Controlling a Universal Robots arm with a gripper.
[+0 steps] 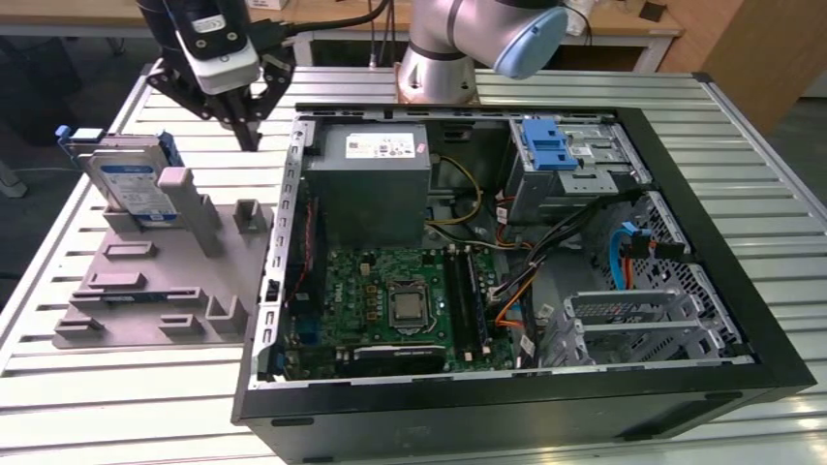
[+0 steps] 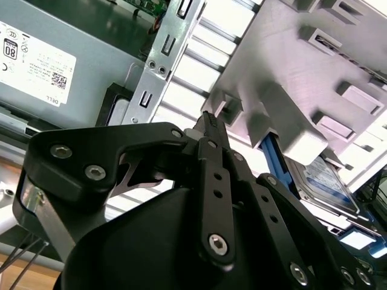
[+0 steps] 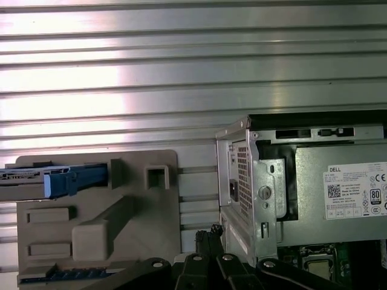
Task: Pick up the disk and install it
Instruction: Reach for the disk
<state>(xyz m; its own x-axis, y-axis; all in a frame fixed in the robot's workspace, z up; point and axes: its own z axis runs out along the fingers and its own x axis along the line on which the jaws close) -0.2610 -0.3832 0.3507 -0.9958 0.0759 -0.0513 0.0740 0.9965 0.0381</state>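
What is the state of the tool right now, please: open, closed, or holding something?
Tool: closed, holding nothing; the disk stands in the grey holder, apart from it.

Silver-grey disk (image 1: 130, 184), blue rails (image 3: 75, 180), black pincer (image 1: 247, 143)

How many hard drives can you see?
1. The disk stands on edge in the grey holder, at the exterior view's left of the computer case. The case may hide more.
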